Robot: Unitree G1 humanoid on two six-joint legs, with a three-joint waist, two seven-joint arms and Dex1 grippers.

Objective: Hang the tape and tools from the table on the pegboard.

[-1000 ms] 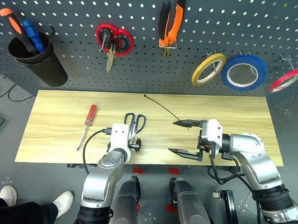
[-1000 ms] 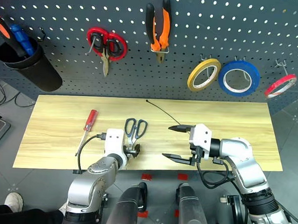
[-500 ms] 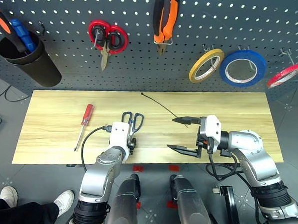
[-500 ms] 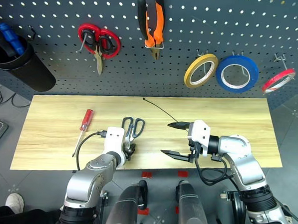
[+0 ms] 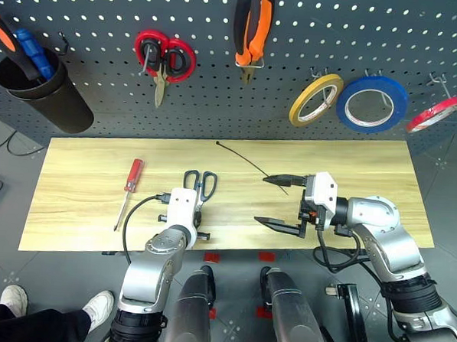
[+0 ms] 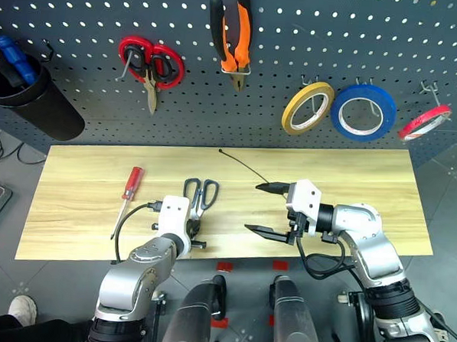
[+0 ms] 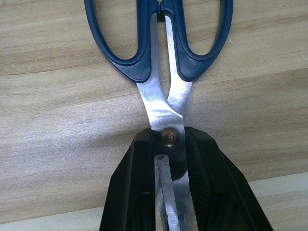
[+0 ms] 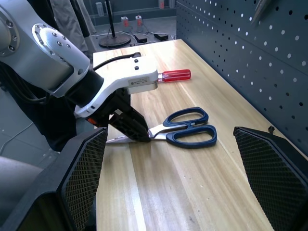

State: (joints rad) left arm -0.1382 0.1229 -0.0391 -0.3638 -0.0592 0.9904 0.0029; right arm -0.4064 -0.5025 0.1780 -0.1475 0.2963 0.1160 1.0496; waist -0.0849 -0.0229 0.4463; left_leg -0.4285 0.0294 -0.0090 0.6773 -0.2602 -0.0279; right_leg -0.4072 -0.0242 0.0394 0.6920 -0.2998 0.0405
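Observation:
The blue-handled steel scissors [image 5: 199, 182] lie flat on the light wooden table [image 5: 367, 159], handles toward the pegboard [image 5: 91, 10]. My left gripper [image 7: 167, 139] is shut on their blades at the pivot screw. My right gripper [image 5: 264, 199] hovers open above the table's middle, pointing left toward the scissors [image 8: 185, 130], and holds nothing. The screwdriver [image 5: 136, 172] with the clear red handle lies left of the scissors. The orange-and-black pliers [image 5: 253, 27] hang on the pegboard, and the thin red tape [image 5: 435, 114] hangs on a hook at far right.
Red-handled scissors [image 5: 164, 56], a yellow roll [image 5: 316, 99] and a wide blue roll [image 5: 372, 102] hang on the board. A black cup [image 5: 45, 92] with orange and blue screwdrivers hangs at left. A thin black strip [image 5: 240, 160] lies mid-table. A person's shoes [image 5: 11, 297] show at bottom left.
My left gripper's fingers have closed on the scissors' blades. The right gripper has stayed open in the same place. The head camera has shifted slightly.

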